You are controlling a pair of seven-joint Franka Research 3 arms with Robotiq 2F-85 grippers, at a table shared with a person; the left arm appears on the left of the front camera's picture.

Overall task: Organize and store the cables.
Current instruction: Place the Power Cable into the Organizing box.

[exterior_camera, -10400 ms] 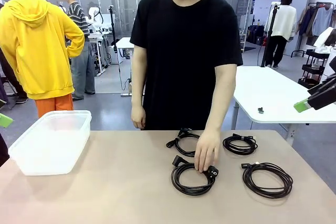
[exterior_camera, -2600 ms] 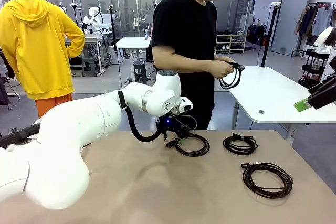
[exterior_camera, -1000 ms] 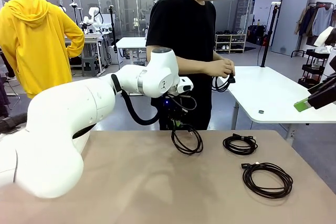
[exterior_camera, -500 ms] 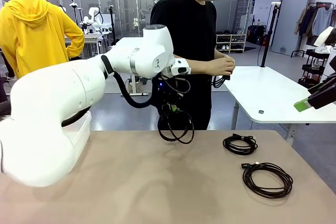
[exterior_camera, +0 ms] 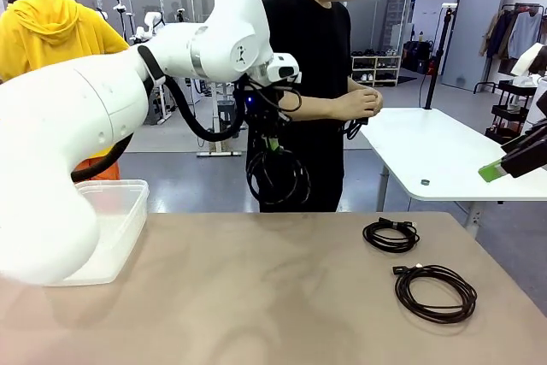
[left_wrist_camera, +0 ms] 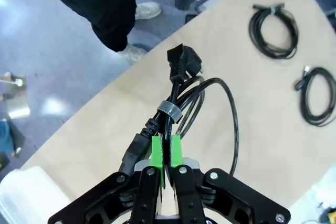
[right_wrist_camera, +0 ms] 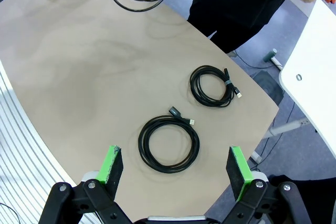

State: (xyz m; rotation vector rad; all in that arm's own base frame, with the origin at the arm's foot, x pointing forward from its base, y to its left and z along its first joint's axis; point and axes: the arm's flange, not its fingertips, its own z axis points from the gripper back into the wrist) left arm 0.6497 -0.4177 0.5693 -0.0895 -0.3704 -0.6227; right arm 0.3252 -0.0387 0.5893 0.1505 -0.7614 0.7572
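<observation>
Left arm [exterior_camera: 128,108] had raised one cable [left_wrist_camera: 169,109] off the table [exterior_camera: 256,297] and swung it toward the bin [exterior_camera: 120,211], so storing looked underway. Big coil [right_wrist_camera: 143,144] and small coil [right_wrist_camera: 229,85] lay untouched. Left gripper [left_wrist_camera: 167,142] was pinched nearly closed on the cord by its tie. Right gripper [right_wrist_camera: 174,153] was spread wide, empty, above the coils.

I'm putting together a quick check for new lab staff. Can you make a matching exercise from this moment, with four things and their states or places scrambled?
Things:
1. left claw
2. right claw
3. plastic bin
4. person's hands

States or places:
A. open, holding nothing
B. holding a cable at the far side of the table
C. shut on a tied coil hanging in the air
D. on the table's left side

Pairs: 1-C, 2-A, 3-D, 4-B
</observation>
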